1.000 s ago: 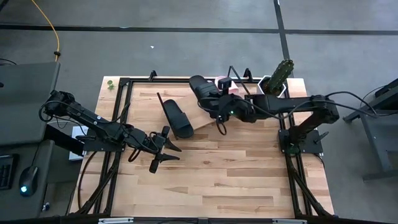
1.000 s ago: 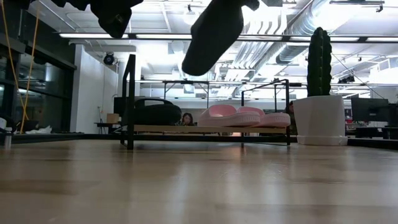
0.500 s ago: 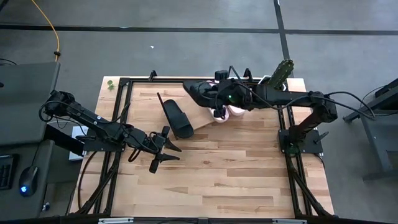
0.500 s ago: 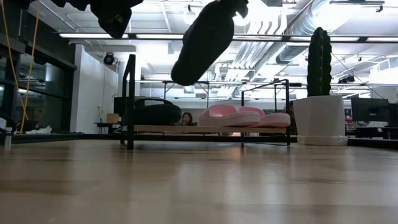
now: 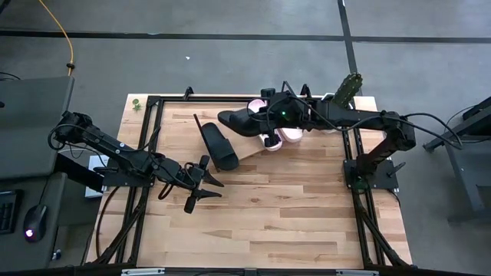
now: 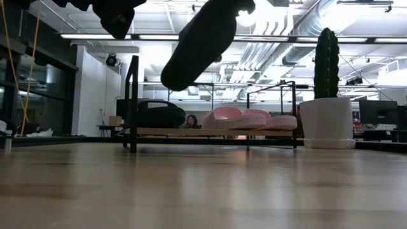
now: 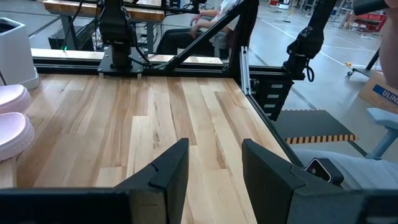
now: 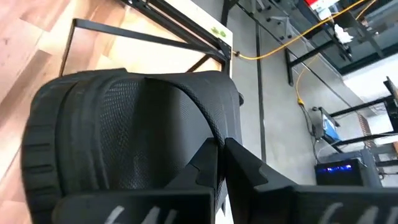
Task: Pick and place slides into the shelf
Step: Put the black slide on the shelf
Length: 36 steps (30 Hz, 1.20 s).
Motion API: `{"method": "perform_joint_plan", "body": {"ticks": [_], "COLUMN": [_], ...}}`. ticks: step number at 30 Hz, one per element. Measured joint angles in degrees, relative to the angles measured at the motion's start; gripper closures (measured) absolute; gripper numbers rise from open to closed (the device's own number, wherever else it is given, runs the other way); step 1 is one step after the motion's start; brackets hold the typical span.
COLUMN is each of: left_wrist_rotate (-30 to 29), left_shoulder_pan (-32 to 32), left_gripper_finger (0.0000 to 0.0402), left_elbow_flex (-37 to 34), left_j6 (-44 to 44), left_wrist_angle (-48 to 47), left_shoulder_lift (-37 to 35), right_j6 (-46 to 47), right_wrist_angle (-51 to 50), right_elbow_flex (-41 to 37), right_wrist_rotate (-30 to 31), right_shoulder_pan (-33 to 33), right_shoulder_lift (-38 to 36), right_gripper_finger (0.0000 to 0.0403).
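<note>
My right gripper (image 5: 268,116) hangs over the shelf (image 5: 249,153) at the table's far side, shut on a black slide (image 5: 239,120), which also shows high up in the low view (image 6: 197,41). The second black slide (image 5: 217,146) lies sole-down on the shelf's left part (image 6: 156,114). Two pale pink slides (image 6: 248,118) lie side by side on its right part, half hidden under the right arm in the high view (image 5: 282,137). My left gripper (image 5: 201,186) waits open over the table's left middle (image 7: 214,163). My right gripper (image 8: 219,149) pinches the black slide by the edge of its wide strap (image 8: 202,127) between its two fingers (image 8: 249,168). The slide is lifted clear above the shelf. It is tilted, its free end (image 6: 175,76) lower and toward the table's left.
A cactus in a white pot (image 6: 327,108) stands at the far right corner (image 5: 344,96), just right of the shelf. The shelf's black wire posts (image 6: 133,102) rise at its ends. Bare wooden tabletop (image 5: 291,207) spreads across the near half.
The right gripper has turned almost in place above the shelf, carrying the black slide. The slide has swung and tipped, its free end now lower and farther toward the table's left. The other slides have stayed where they were.
</note>
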Motion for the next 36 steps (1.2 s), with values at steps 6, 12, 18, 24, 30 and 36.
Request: {"method": "perform_joint_plan", "body": {"ticks": [6,12,18,24,30,36], "left_wrist_rotate": [0.0,0.0,0.0,0.0,0.0,0.0], "left_shoulder_pan": [0.0,0.0,0.0,0.0,0.0,0.0], "left_gripper_finger": [0.0268,0.0268,0.0268,0.0268,0.0268,0.0268], "left_elbow_flex": [0.0,0.0,0.0,0.0,0.0,0.0], "left_j6": [0.0,0.0,0.0,-0.1,-0.3,-0.3], "left_wrist_angle": [0.0,0.0,0.0,0.0,-0.8,-1.0], "left_shoulder_lift": [0.0,0.0,0.0,0.0,0.0,0.0], "right_j6": [0.4,0.8,-1.5,-3.2,-6.6,-8.0], "right_wrist_angle": [0.2,-0.2,-0.4,0.1,3.2,6.5], "right_elbow_flex": [0.0,0.0,0.0,0.0,0.0,0.0], "right_wrist_rotate": [-2.5,-1.5,3.5,6.6,13.9,18.1], "right_shoulder_pan": [-0.6,-0.5,0.8,2.5,4.1,6.0], "right_shoulder_lift": [0.0,0.0,0.2,2.1,5.8,8.3], "right_gripper_finger": [0.0403,0.0403,0.0403,0.0403,0.0403,0.0403]}}
